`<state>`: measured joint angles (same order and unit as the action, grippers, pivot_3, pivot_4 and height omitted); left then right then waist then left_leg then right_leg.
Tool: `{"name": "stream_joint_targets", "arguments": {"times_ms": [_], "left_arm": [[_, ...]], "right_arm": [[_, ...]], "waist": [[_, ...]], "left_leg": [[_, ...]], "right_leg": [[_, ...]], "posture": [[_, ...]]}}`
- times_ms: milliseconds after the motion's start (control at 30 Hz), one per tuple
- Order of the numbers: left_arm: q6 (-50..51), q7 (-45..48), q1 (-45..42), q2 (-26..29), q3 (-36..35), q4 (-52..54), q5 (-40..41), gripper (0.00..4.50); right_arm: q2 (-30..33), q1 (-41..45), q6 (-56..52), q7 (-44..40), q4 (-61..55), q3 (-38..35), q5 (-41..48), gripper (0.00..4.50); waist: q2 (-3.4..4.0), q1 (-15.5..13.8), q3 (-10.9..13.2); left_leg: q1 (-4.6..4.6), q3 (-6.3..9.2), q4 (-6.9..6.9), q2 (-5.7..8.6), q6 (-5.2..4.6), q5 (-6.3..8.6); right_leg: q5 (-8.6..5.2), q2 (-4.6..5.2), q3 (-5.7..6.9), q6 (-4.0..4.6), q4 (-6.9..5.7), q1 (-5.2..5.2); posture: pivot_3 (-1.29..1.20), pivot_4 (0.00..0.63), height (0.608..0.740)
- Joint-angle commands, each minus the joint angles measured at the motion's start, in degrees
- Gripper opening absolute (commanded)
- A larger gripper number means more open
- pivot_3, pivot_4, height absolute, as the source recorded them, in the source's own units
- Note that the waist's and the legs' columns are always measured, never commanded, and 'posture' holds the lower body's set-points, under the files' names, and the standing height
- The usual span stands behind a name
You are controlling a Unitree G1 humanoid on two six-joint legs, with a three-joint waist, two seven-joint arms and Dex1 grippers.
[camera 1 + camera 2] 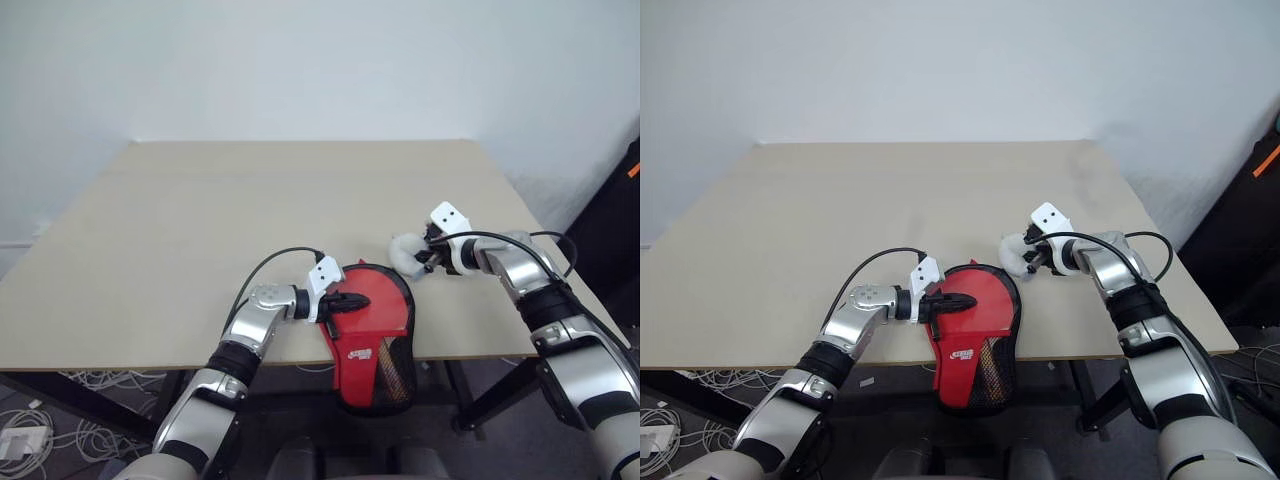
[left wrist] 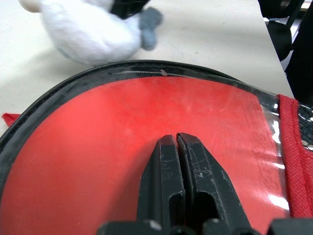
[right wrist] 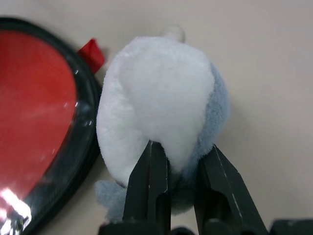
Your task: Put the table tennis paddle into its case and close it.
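Two tools are at work on your counter (image 1: 150, 260). Your left tool (image 1: 352, 301) lies with its fingers (image 2: 166, 181) pressed together, flat on the clear face of the case (image 1: 375, 340), holding nothing between them. The case sits at the counter's near edge, round end on the surface, narrow end with the mesh and the red logo panel hanging past the edge. Through the clear side you see the red face of the paddle (image 2: 98, 142) inside the case; its handle cannot be made out. The black trim runs round the case, and along the rounded rim a zip line shows in the left wrist view; whether it is fully shut cannot be told.

Your right tool (image 3: 181, 196) pinches a soft toy (image 3: 156, 107), white with grey-blue parts, one finger on each side of its lower part. The toy is held just beside the case's rounded rim, on the right side of it. A small red tab (image 3: 93, 54) sticks out from the case rim next to the toy.
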<state>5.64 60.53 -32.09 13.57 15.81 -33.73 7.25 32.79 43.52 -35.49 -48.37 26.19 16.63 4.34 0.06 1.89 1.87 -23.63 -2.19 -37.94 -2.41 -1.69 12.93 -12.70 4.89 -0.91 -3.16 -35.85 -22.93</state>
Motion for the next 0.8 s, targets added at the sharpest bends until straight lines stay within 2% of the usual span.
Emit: {"name": "stream_joint_targets", "arguments": {"times_ms": [33,333,800], "left_arm": [[1.3,0.8,0.9,0.1,1.1,-3.5,-1.9,0.00],[0.0,1.5,-2.3,-0.5,0.5,-7.1,-2.2,0.00],[-2.9,5.5,-3.3,-0.9,2.1,-10.0,-3.3,0.00]], "right_arm": [[6.6,-2.0,-6.3,-2.2,-9.6,-5.9,2.0,0.20],[14.2,-13.4,-15.7,-6.2,-30.3,-10.6,9.7,0.20],[13.2,-13.9,-17.8,-2.1,-31.2,-10.6,11.2,0.20]], "waist": [[0.00,-0.5,0.0],[-0.01,-1.0,0.0],[-0.02,-1.0,0.0]], "left_leg": [[-0.01,0.00,0.00,0.01,-0.01,0.00],[0.00,-0.06,-0.02,0.00,-0.03,0.04],[0.01,-0.07,-0.04,-0.02,-0.03,0.04]], "right_leg": [[0.00,0.02,0.00,0.01,0.03,0.00],[-0.14,0.03,-0.02,0.05,0.08,-0.02],[-0.15,0.02,-0.01,0.06,0.07,-0.02]], "posture": [[0.00,0.000,0.740],[0.00,0.000,0.740],[0.00,0.000,0.740]]}}
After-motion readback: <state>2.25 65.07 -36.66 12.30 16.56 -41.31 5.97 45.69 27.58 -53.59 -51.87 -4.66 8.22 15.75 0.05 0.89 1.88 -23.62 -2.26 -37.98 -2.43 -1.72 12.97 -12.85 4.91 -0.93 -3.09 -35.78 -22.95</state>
